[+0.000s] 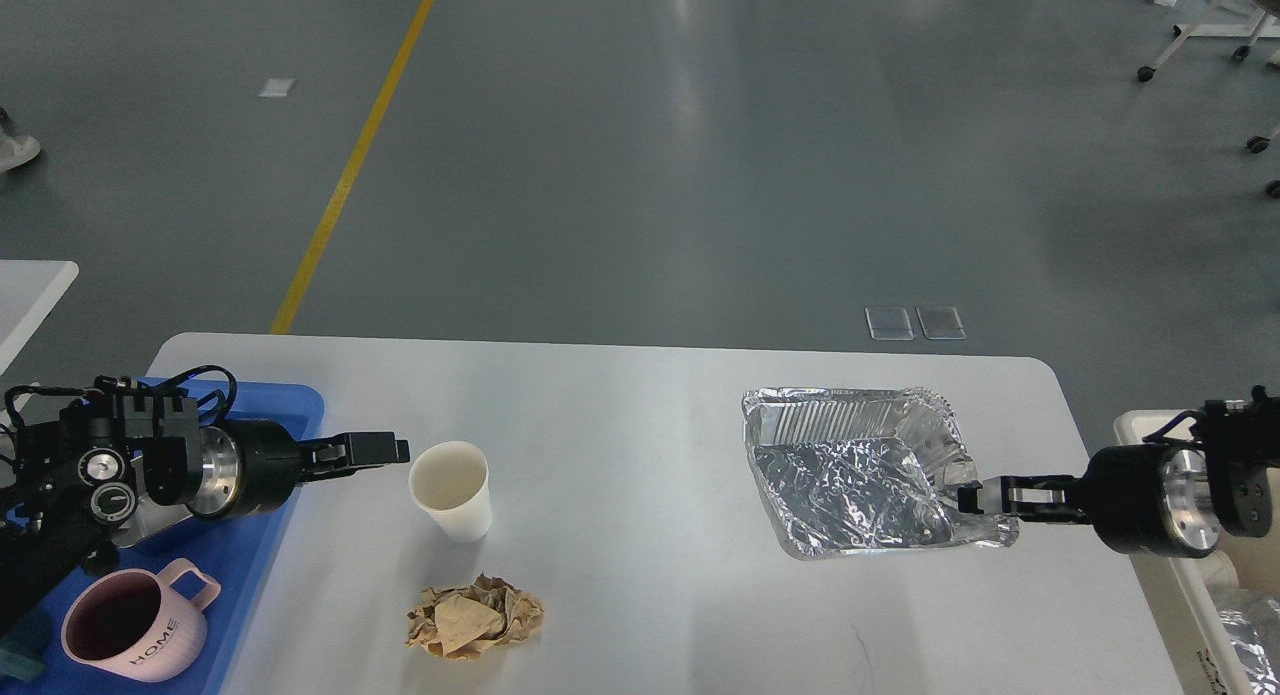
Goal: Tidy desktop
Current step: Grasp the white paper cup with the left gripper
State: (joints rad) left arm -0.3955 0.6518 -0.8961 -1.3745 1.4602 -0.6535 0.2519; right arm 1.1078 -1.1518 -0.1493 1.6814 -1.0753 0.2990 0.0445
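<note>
The large white counter (640, 425) fills the lower view. On its right part a foil tray (850, 475) is gripped at its near right corner by the right tool (975, 499). The left tool (385, 447) is held just beside a white paper cup (452, 490); whether it is open cannot be told. Crumpled brown paper (475, 617) is seen below the cup, and a pink mug (135, 625) on a blue tray (300, 405).

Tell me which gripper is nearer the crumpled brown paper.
Left. The left gripper is up and to the left of the crumpled brown paper, beside the paper cup; the right gripper is far across at the foil tray.
</note>
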